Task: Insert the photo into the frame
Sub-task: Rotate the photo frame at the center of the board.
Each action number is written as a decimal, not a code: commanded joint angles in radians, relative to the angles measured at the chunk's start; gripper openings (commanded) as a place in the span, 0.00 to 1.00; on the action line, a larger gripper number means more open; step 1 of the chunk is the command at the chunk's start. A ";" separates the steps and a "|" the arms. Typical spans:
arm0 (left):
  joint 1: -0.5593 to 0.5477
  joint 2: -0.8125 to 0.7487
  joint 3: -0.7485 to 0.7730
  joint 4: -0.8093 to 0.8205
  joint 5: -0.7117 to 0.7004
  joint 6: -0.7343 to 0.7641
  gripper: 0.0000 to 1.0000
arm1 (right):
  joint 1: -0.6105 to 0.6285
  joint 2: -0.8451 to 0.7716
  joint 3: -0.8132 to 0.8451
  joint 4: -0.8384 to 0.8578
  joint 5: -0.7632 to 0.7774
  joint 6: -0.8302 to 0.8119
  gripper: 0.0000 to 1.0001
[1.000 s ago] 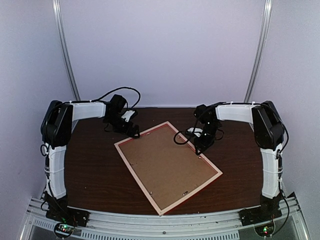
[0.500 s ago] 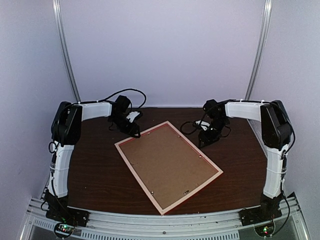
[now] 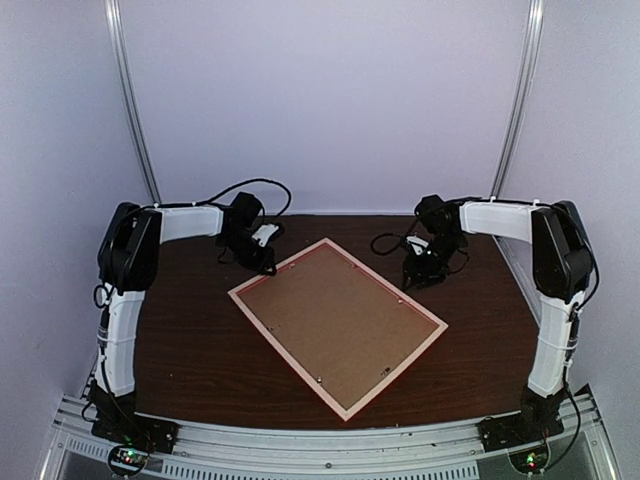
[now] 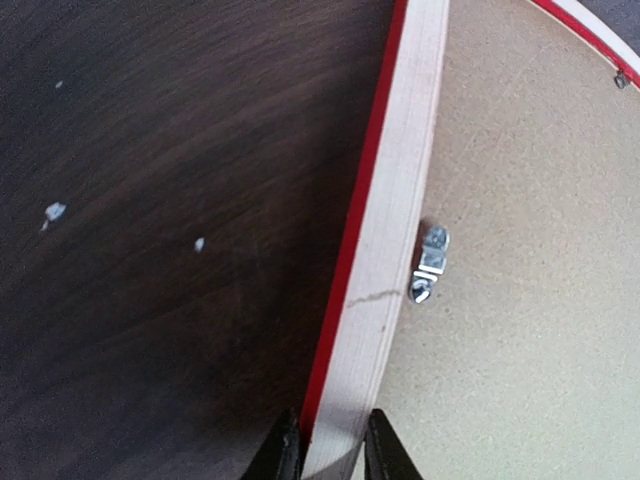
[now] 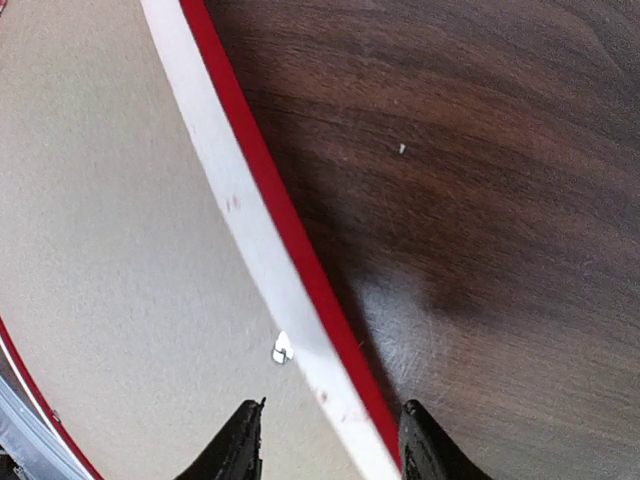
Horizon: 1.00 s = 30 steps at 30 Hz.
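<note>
1. The frame (image 3: 288,355) lies face down near the middle of the counter (image 3: 190,330), turned at an angle to the counter edges. Its pale wood back faces up and the red front edge shows along the sides.
2. The brown backing board (image 3: 335,325) sits inside the frame rails. A small metal clip (image 4: 430,262) rests on the board, against the inner edge of the rail.
3. The left gripper (image 3: 265,262) is at the far-left rail. In the left wrist view, the left gripper (image 4: 333,450) is clenched on the rail of the frame (image 4: 400,200), one finger (image 4: 283,455) against each side.
4. The right gripper (image 3: 422,275) is at the far-right rail. In the right wrist view, the right gripper (image 5: 330,440) is released. Its fingers (image 5: 240,445) straddle the rail of the frame (image 5: 235,190) with a gap on the board side. Contact with the red edge cannot be determined.
</note>
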<state>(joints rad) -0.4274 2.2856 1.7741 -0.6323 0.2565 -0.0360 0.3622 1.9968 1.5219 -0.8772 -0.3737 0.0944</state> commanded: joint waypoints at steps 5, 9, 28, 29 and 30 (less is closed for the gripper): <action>0.022 -0.131 -0.261 0.057 -0.134 -0.308 0.18 | -0.001 -0.100 -0.070 0.027 0.083 0.170 0.52; 0.020 -0.235 -0.423 0.110 -0.125 -0.375 0.18 | 0.001 -0.149 -0.120 0.046 0.125 0.218 0.60; -0.200 -0.565 -0.902 0.225 -0.177 -0.612 0.35 | 0.024 -0.240 -0.430 0.251 0.105 0.371 0.57; -0.219 -0.582 -0.920 0.218 -0.182 -0.615 0.36 | 0.022 -0.239 -0.439 0.254 0.106 0.368 0.54; -0.231 -0.597 -0.932 0.214 -0.186 -0.618 0.38 | 0.023 -0.238 -0.445 0.255 0.107 0.364 0.51</action>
<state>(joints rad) -0.5983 1.7107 0.9188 -0.3302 0.0799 -0.6147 0.3782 1.7725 1.1061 -0.6743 -0.2695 0.4427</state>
